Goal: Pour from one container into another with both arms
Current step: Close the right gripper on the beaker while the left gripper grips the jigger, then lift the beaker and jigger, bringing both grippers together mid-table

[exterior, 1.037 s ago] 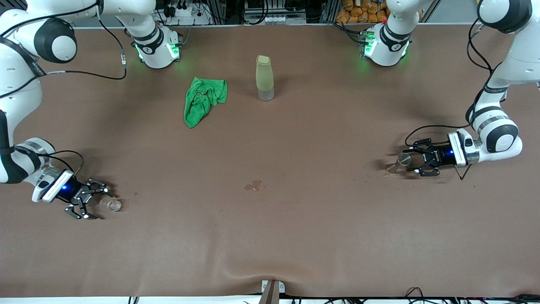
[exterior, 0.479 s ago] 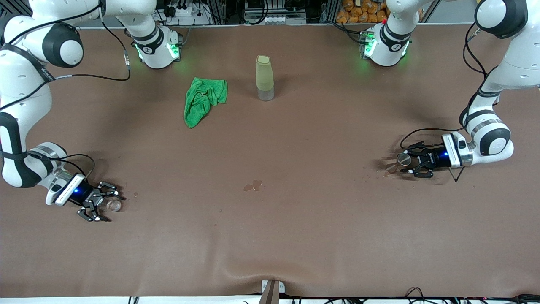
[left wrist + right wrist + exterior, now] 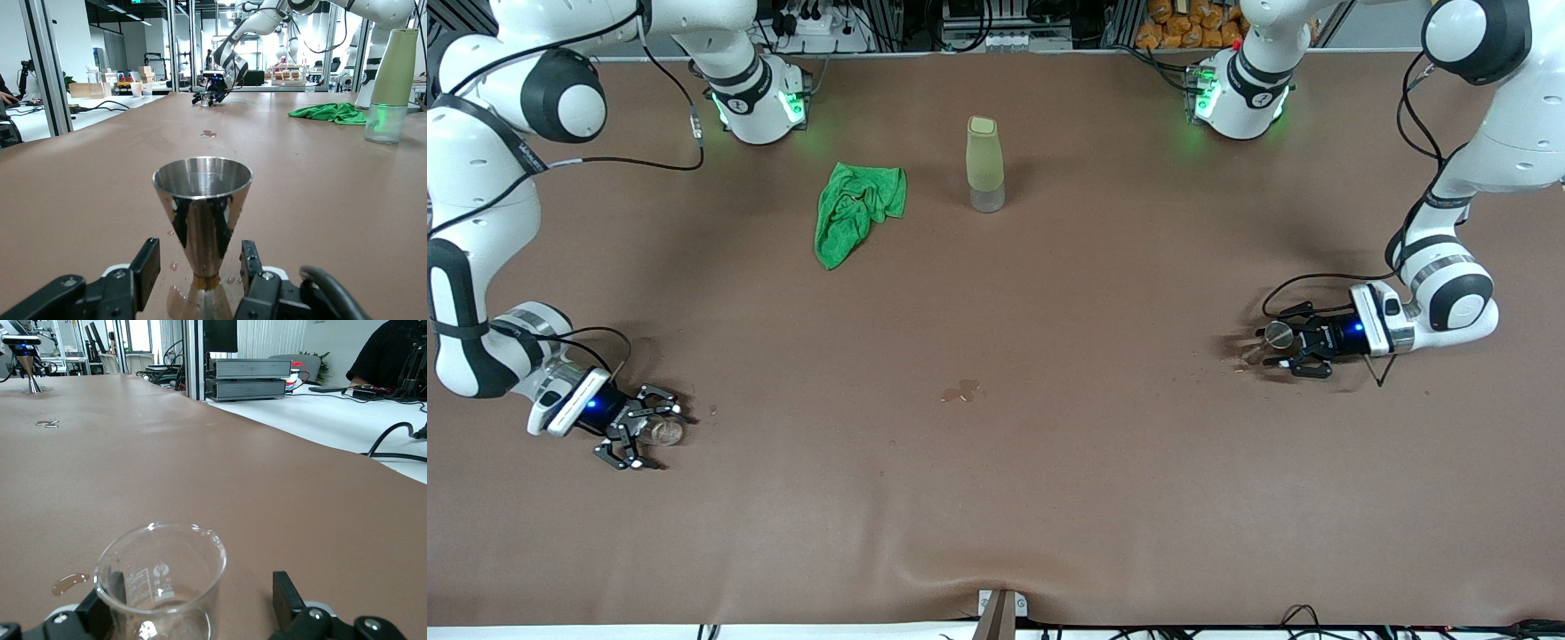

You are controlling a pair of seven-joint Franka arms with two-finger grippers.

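Note:
The tiny clear glass cup [image 3: 663, 432] stands upright on the table at the right arm's end, near the front camera. My right gripper [image 3: 651, 430] is low at the table, open, with the cup [image 3: 160, 587] between its fingers [image 3: 288, 599]. One finger shows close against the glass and the other stands well apart. The steel jigger [image 3: 1278, 335] stands upright at the left arm's end. My left gripper [image 3: 1282, 346] is open around its narrow waist [image 3: 202, 220], and both fingers [image 3: 145, 268] leave a gap.
A tall pale yellow-green bottle [image 3: 984, 165] and a crumpled green cloth [image 3: 857, 211] sit near the arm bases. A small puddle [image 3: 960, 390] lies mid-table. Droplets [image 3: 1241, 365] dot the table by the jigger, and a small wet patch [image 3: 69, 583] lies beside the cup.
Both grippers slid forward along the table, and the left one narrowed. The cup, earlier ahead of the right fingertips, now sits between them. The left fingers now flank the jigger more closely.

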